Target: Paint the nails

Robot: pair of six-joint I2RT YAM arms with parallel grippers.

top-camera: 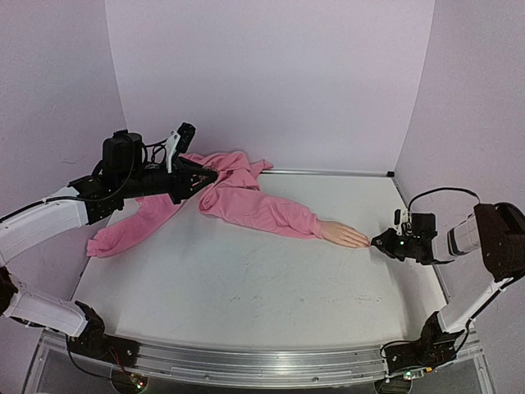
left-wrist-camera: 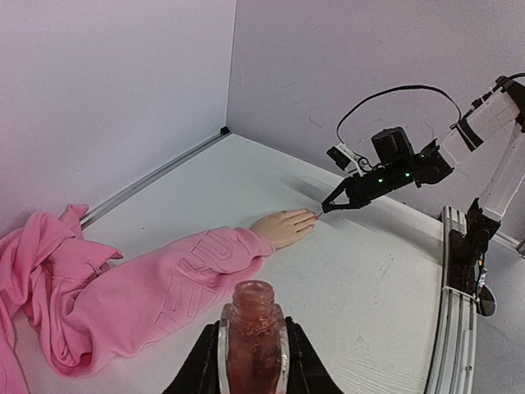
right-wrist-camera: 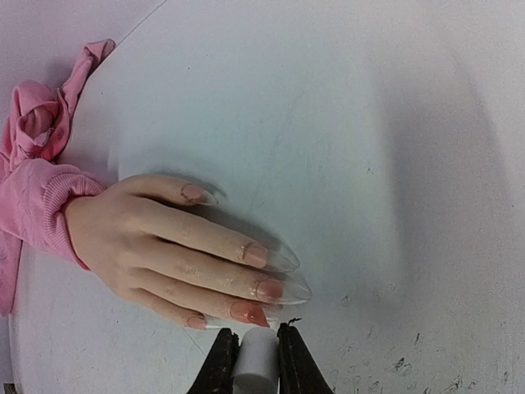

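Pale cap (right-wrist-camera: 257, 365) sits at the bottom edge of the right wrist view, right jaws closed on it. Brush below it too fine to make out for certain. Just ahead of the cap: mannequin hand (right-wrist-camera: 156, 238), palm down on bench (right-wrist-camera: 369, 123), fingers pointing toward the right arm.

Nails (right-wrist-camera: 254, 254) long, with clear tips. Red polish shows only on the nail at the brush; the other four show just their natural pink nail beds. Coverage looks patchy.

Left jaws closed on small pinkish polish bottle (left-wrist-camera: 250, 316), neck open, held upright over the pink sweatshirt (left-wrist-camera: 164, 287), well apart from the hand. From the top camera, the hand lies right of bench centre at the end of the sleeve (top-camera: 262, 212), with the right jaws just beside the fingertips.

Judgement: task at an early stage, since only the nail at the brush carries polish. Likely left: the other four nails, perhaps another dip at the bottle, then the cap back on. Evenness of the coat cannot be told from here.
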